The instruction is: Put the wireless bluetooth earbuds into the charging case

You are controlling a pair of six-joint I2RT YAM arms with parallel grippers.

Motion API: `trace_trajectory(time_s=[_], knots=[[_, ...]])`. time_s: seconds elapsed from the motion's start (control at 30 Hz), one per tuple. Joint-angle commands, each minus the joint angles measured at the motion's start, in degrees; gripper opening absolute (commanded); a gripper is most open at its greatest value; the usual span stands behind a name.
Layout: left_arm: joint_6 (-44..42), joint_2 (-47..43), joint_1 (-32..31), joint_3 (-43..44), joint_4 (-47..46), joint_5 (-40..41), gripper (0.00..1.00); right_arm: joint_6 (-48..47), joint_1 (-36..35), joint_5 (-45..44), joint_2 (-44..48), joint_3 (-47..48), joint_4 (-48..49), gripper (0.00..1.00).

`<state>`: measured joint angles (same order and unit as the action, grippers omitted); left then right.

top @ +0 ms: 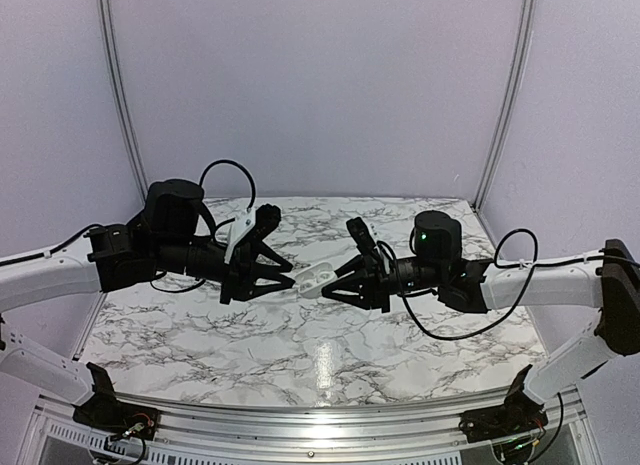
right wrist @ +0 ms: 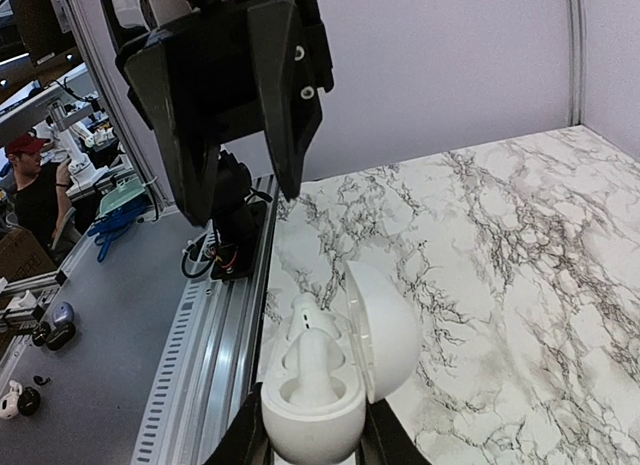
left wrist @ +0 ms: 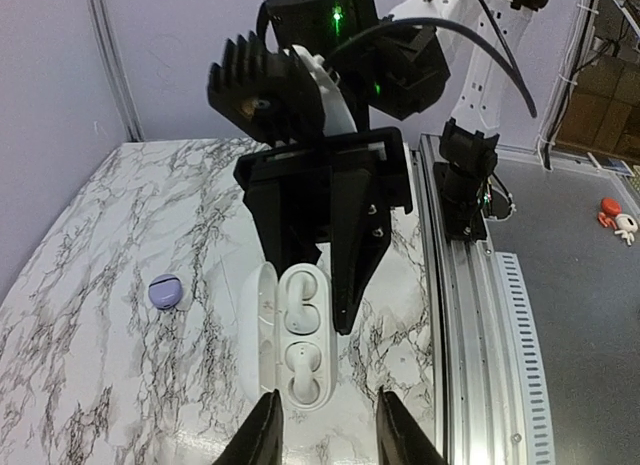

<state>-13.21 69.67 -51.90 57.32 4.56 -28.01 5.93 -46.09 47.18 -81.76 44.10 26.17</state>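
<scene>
Earbuds (left wrist: 303, 297), rounded and white, are seen from the left wrist seated in wells of the glossy charging case (left wrist: 298, 393); a lilac bud (left wrist: 165, 291) lies left of the case; left gripper (left wrist: 328, 397) jaws stand apart. From the right wrist, right gripper (right wrist: 312, 413) jaws are clamped on the case's smooth shell. From above, the case is flanked by both.

Overhead and two close wrist views share case (top: 318, 277).
</scene>
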Motion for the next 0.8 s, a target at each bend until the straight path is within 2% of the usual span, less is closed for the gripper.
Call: trace_trajectory(time_s=[0.0,0.77], knots=[[-1.34,2.89,-1.30,1.44,2.04,0.50,0.32,-0.39,-0.02,-0.48,-0.17,1.15,0.97,0.00],[0.25,8.01,-1.85,3.74,-0.43,0.94,0.18,-1.54,-1.06,0.62,0.17,1.52,0.87,0.00]])
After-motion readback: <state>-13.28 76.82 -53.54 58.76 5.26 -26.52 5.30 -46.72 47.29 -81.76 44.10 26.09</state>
